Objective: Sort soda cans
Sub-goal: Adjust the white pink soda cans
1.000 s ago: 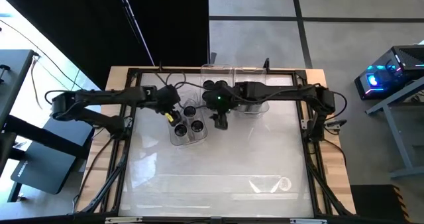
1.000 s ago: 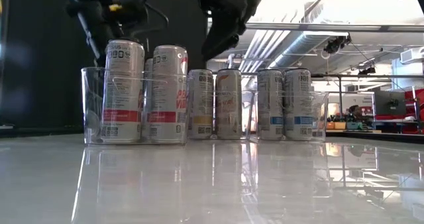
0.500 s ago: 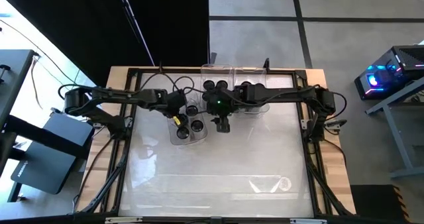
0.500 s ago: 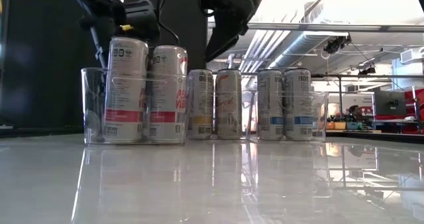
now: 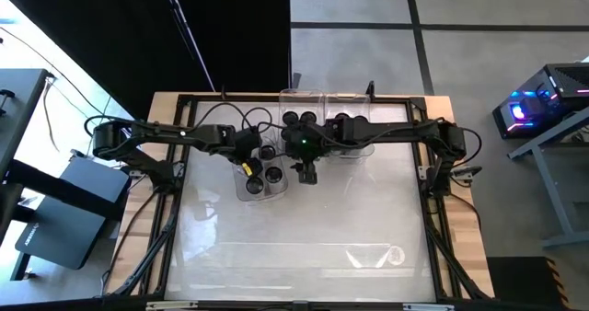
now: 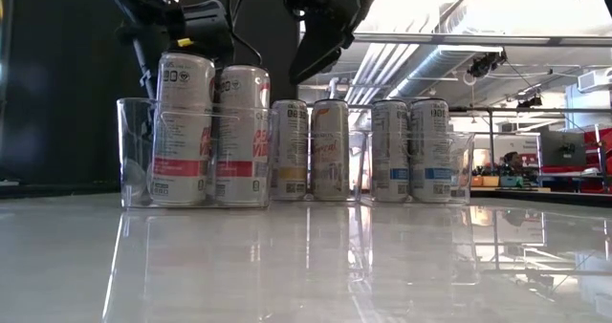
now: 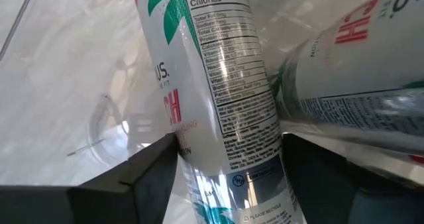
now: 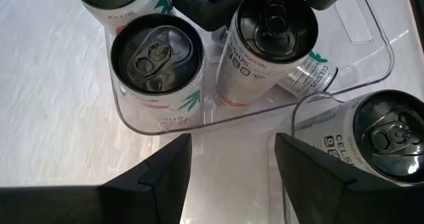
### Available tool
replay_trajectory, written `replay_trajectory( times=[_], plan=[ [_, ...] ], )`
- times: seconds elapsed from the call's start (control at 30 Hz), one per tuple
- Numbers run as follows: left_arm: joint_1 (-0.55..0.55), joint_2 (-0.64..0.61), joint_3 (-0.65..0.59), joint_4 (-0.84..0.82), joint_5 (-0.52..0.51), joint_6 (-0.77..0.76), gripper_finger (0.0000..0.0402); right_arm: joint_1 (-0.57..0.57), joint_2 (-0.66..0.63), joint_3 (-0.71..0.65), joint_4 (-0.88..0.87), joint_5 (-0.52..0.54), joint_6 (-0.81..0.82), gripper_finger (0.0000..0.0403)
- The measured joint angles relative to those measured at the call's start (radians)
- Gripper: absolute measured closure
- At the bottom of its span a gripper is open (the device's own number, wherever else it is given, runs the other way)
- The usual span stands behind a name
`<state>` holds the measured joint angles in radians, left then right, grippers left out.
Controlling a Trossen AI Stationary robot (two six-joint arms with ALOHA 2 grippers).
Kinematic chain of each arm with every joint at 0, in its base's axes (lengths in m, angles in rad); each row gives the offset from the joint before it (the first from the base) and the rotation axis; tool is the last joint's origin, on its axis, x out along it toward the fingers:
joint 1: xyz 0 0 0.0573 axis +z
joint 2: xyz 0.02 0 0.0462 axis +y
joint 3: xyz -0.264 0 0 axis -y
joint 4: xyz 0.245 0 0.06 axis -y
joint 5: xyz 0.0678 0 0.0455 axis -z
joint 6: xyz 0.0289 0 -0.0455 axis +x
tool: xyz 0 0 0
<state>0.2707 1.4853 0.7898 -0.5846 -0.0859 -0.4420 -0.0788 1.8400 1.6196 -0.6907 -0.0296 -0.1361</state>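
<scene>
Several soda cans stand in clear bins. In the near-left bin three cans stand upright beside a white can. My left gripper has come down over that can and is shut on it. My right gripper hangs open above the table just right of that bin, its fingers holding nothing. More cans stand in the far bins. My left gripper pinches the white can's side wall between its two fingers, on the can's lower part. The fingers come steeply from above and reach down on either side of the can. The can lies on its side in the bin.
Two far bins with cans stand side by side at the table's far edge. The wide white tabletop in front of the bins is free. Black frame rails run along the table's sides.
My left gripper has come down over the near-left bin and a little toward the table's right, closing around the white can. My right gripper has stayed where it was.
</scene>
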Motion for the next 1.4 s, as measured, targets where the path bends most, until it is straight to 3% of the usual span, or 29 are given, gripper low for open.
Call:
replay_trajectory(
  times=[0.23, 0.73, 1.0, 1.17, 1.4],
  plan=[
    [0.005, 0.0, -0.001, -0.002, 0.028, -0.011, 0.0214, 0.023, 0.0, 0.0, -0.001, 0.0, -0.001, 0.019],
    [0.016, -0.125, 0.024, -0.08, 0.071, -0.06, 0.0252, 0.04, 0.0, 0.0, -0.136, 0.003, 0.031, 0.019],
    [0.025, -0.163, 0.027, -0.039, 0.052, -0.102, 0.03, 0.04, 0.0, 0.0, -0.128, 0.003, 0.034, 0.019],
    [0.032, -0.151, 0.028, 0.022, 0.059, -0.122, 0.0271, 0.04, 0.0, 0.0, -0.107, 0.003, 0.032, 0.019],
    [0.052, -0.082, 0.034, 0.046, 0.076, -0.137, 0.0152, 0.04, 0.0, 0.0, -0.095, 0.003, 0.031, 0.019]
  ],
)
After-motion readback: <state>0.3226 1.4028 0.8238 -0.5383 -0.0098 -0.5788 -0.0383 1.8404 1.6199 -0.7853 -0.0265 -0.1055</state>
